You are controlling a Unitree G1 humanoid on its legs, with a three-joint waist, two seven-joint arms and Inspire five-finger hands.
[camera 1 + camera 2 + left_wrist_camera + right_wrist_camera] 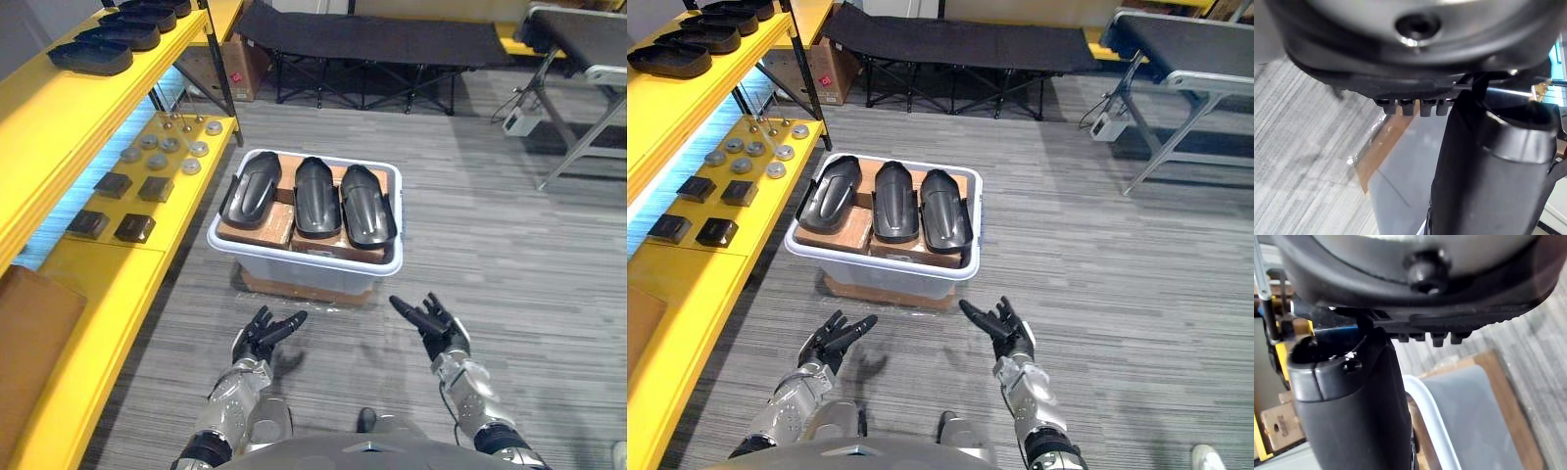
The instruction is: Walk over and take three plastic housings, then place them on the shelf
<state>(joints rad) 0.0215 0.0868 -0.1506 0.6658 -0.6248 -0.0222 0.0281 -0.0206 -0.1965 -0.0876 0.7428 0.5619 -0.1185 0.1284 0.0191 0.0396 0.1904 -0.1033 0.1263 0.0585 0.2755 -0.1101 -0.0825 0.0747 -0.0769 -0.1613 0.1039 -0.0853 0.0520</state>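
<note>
While your left hand (pixel 258 337) and right hand (pixel 436 328) hang open, empty, before the bin's (pixel 304 263) near rim, three plastic housings (pixel 317 196) lie abreast on cardboard (pixel 257 228) inside, seemingly raised for reach.

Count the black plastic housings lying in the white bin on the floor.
3. They lie side by side on cardboard in the white bin: left housing, middle housing, right housing. Anything beneath the cardboard is hidden.
</note>
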